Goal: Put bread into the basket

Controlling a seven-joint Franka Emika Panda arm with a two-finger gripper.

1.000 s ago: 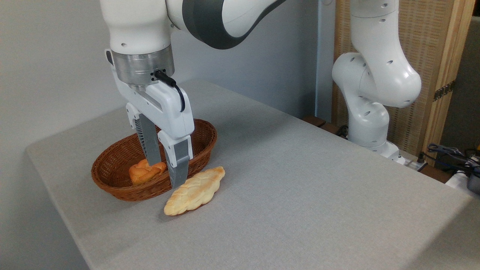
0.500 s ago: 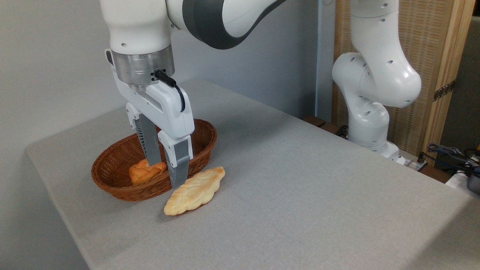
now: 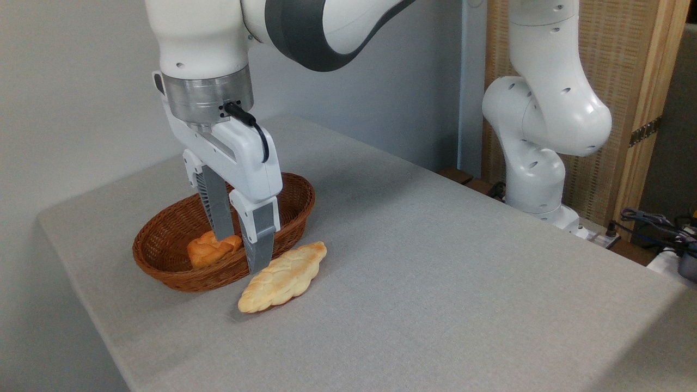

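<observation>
camera view from a fixed spot looks down across a grey cloth-covered table (image 3: 435,261). a white robot arm reaches in from the top of the picture and points its gripper (image 3: 242,256) straight down. its two grey fingers (image 3: 260,239) stand fully open, with a wide gap between them, and nothing is held between them. the nearer fingertip comes down at the basket's front rim, right by the middle of the bread's long side facing the basket; whether it touches the loaf cannot be told.

the bread (image 3: 283,277), a pale golden braided loaf, lies flat on the table, outside the basket at about its 4 o'clock side, just beside the rim. the basket (image 3: 163,261), oval reddish-brown wicker, holds a smaller orange-brown bun (image 3: 209,249) inside it.

no brand, label or writing can be read anywhere.
</observation>
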